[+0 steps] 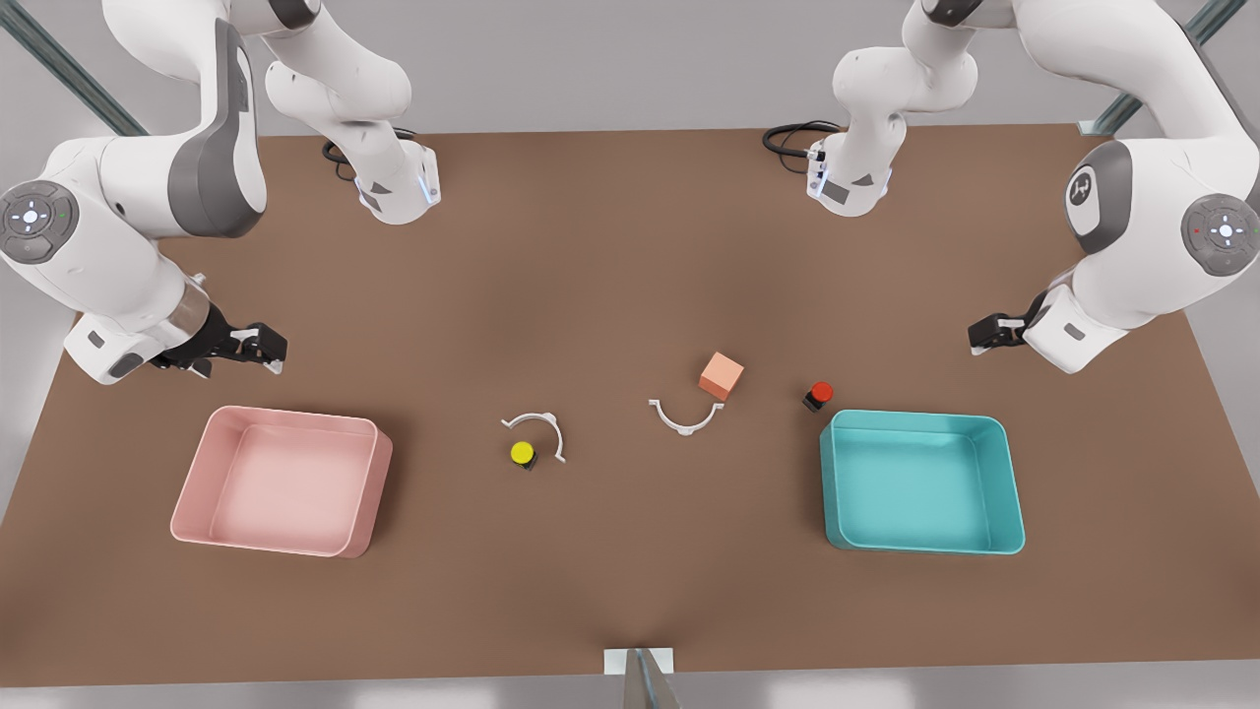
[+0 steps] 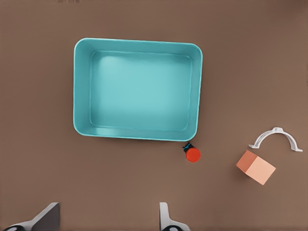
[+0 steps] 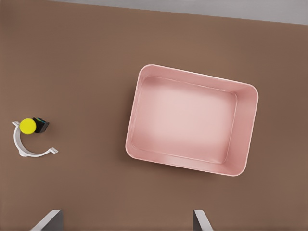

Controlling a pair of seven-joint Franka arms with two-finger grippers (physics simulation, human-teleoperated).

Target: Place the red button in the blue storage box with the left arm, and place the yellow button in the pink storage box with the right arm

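Note:
The red button [image 1: 818, 394] [image 2: 193, 154] stands on the brown table just off a corner of the empty blue storage box [image 1: 825, 473] [image 2: 77, 86]. My left gripper [image 1: 984, 333] [image 2: 107, 219] hovers open at the front view's right, behind that box. The yellow button [image 1: 523, 453] [image 3: 29, 126] sits near the table's middle, inside a white curved clip. Well to the front view's left of it lies the empty pink storage box [image 1: 192, 483] [image 3: 132, 120]. Above the table behind the pink box, my right gripper [image 1: 261, 350] [image 3: 125, 220] hangs open with nothing in it.
An orange cube [image 1: 722, 375] [image 2: 255, 167] rests between the two buttons, beside a white curved clip [image 1: 686, 418] [image 2: 275, 137]. Another white clip [image 1: 539, 428] [image 3: 29, 149] curves around the yellow button. Both arm bases and black cables stand at the table's far edge.

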